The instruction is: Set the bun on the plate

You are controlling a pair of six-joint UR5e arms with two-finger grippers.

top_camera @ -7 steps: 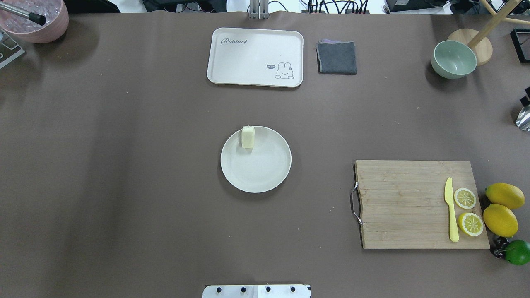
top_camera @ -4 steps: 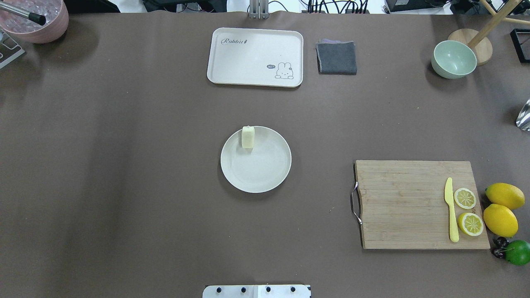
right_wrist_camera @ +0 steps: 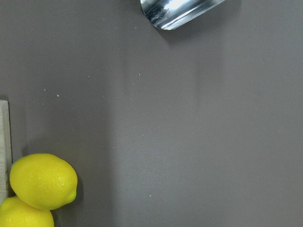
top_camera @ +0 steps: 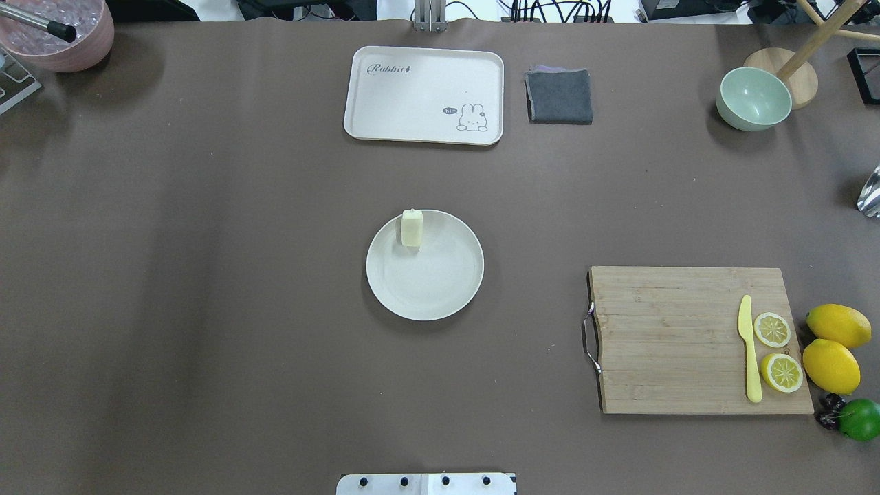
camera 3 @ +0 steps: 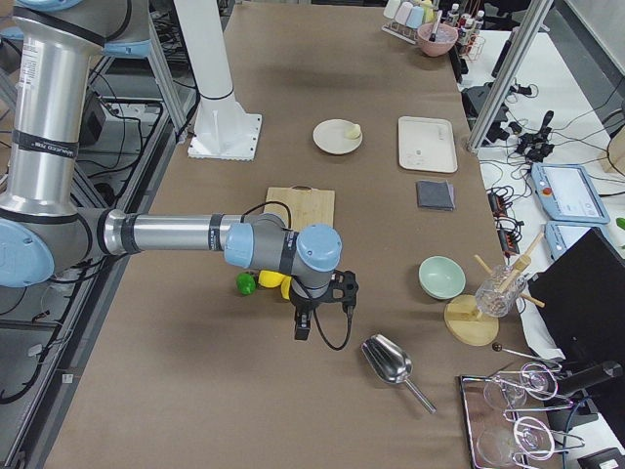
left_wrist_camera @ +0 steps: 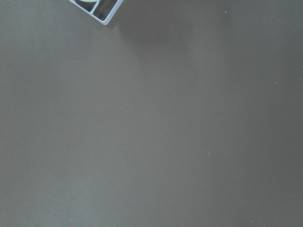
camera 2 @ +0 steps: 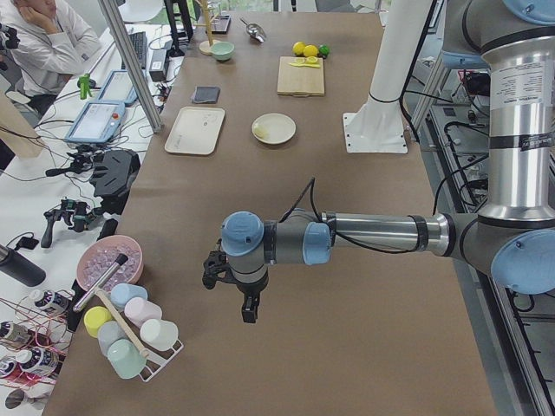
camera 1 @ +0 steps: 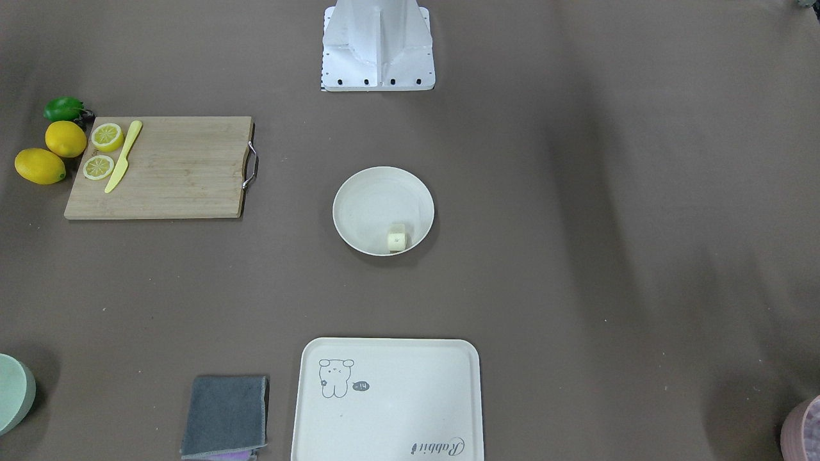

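Note:
The bun point(top_camera: 412, 227), a small pale cream-yellow chunk, rests inside the round off-white plate point(top_camera: 440, 302) against its far rim, at the table's middle. The front-facing view shows the bun point(camera 1: 396, 240) near the plate's point(camera 1: 368, 198) lower edge. Nothing touches it. My left gripper point(camera 2: 247, 310) hangs over bare table far off at the left end, near the cup rack. My right gripper point(camera 3: 301, 330) hangs at the right end beside the lemons. Both show only in the side views, so I cannot tell whether they are open or shut.
A cream tray point(top_camera: 423, 95), a grey cloth point(top_camera: 559, 95) and a green bowl point(top_camera: 753, 98) line the far side. A cutting board point(top_camera: 674, 340) with a yellow knife point(top_camera: 749, 347) and lemon slices lies right, whole lemons point(top_camera: 830, 364) beyond. A metal scoop point(camera 3: 389, 363) lies near the right gripper.
A dark part of the right arm at the overhead view's right edge has left the view. The bun and plate have not moved.

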